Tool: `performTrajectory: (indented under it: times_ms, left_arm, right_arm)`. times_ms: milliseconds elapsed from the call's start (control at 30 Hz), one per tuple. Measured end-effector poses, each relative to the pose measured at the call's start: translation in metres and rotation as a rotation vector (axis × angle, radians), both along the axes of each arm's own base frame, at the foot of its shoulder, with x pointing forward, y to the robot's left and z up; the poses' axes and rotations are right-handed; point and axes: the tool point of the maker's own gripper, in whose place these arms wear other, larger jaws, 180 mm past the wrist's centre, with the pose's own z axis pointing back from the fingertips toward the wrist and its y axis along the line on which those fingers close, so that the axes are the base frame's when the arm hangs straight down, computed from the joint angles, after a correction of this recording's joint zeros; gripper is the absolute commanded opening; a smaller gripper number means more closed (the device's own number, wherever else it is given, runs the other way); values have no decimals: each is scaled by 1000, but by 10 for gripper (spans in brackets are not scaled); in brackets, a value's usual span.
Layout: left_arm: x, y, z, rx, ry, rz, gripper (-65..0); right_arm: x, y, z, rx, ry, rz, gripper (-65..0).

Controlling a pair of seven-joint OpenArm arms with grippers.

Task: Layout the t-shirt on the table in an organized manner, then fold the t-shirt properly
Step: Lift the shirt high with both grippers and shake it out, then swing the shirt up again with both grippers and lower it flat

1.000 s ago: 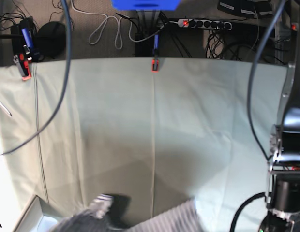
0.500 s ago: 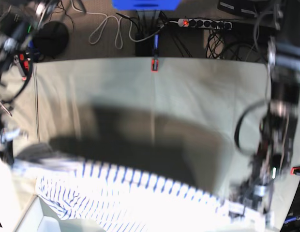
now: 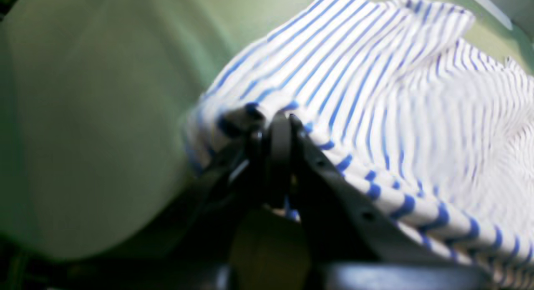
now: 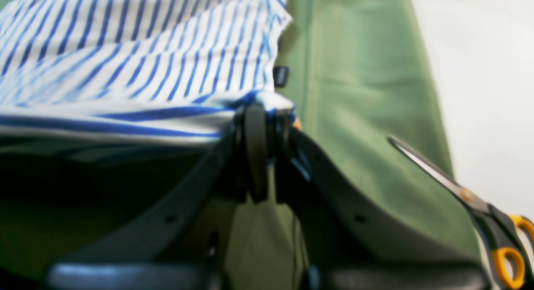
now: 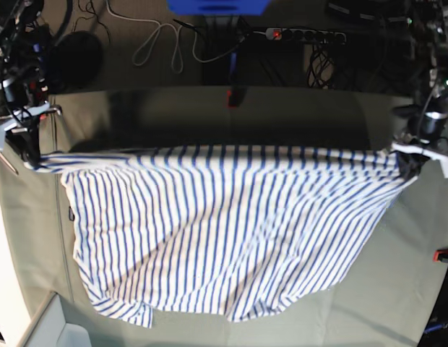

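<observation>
t-shirt (image 5: 224,224) being held stretched above desk (image 5: 397,289); left hand (image 5: 406,155) being kept clamped on one corner, right hand (image 5: 32,160) clamped on other.

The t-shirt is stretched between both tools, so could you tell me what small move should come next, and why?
Probably lower both arms together, laying the t-shirt on the table. The left tool and right tool each pinch an end of its taut top edge, and it hangs spread.
</observation>
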Motion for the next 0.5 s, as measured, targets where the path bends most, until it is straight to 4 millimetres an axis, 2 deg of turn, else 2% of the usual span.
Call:
performTrajectory:
  times_ms: [133,267,400,500]
  left_arm:
    - [-21,-16,-20,-78,38,54,-650]
    - [-50,-35,-19,-99,64,41,-650]
    - [-80,-53,-33,-147,131,40,-650]
    - [-99,-46,-31,-143,155,68,-650]
  right_arm:
    - [-11,-11,-2,-9,16,-36,-650]
    - [-37,-35,-5,9,20,-180,-650]
    - [-56,-57,-1,-11,18,-268,-650]
    - [-66,-69,4,-17,3,-319,-650]
